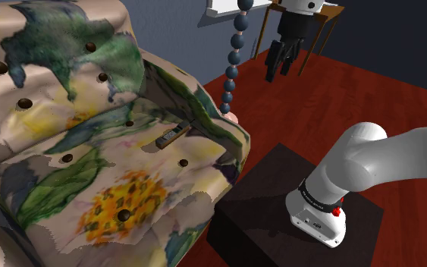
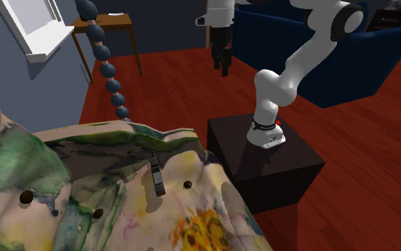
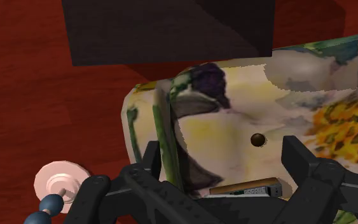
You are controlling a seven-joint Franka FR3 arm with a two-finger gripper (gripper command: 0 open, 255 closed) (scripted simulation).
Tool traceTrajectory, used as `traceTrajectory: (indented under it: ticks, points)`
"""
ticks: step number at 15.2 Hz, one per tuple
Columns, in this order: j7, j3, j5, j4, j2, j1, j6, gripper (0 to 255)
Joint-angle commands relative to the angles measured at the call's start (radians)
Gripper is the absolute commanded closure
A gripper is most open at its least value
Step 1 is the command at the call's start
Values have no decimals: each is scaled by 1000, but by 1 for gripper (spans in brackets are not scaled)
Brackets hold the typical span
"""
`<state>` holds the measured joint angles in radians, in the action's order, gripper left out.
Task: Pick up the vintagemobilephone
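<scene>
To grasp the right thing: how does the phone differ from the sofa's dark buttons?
The phone is one long, slim bar; the buttons are many, small and round. The phone lies on the cushion; the buttons sit sunk in it. Both are on the flowered sofa.

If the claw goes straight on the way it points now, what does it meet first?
Probably the floral sofa seat, just beside the phone lying on it, though depth is unclear.
</scene>
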<state>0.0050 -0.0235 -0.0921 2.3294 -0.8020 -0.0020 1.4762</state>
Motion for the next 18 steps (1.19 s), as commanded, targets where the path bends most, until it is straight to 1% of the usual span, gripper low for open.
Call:
traceTrajectory:
  ticks: [1, 6, 11, 15, 18]
  points:
    - [0, 0, 0, 0, 0, 0, 0, 0]
    - [223, -120, -76, 81, 50, -30, 152, 0]
    - [441, -240, -132, 116, 153, -64, 314, 0]
    - [617, -334, -153, 112, 271, -101, 445, 0]
    - [755, -401, -145, 91, 377, -134, 541, 0]
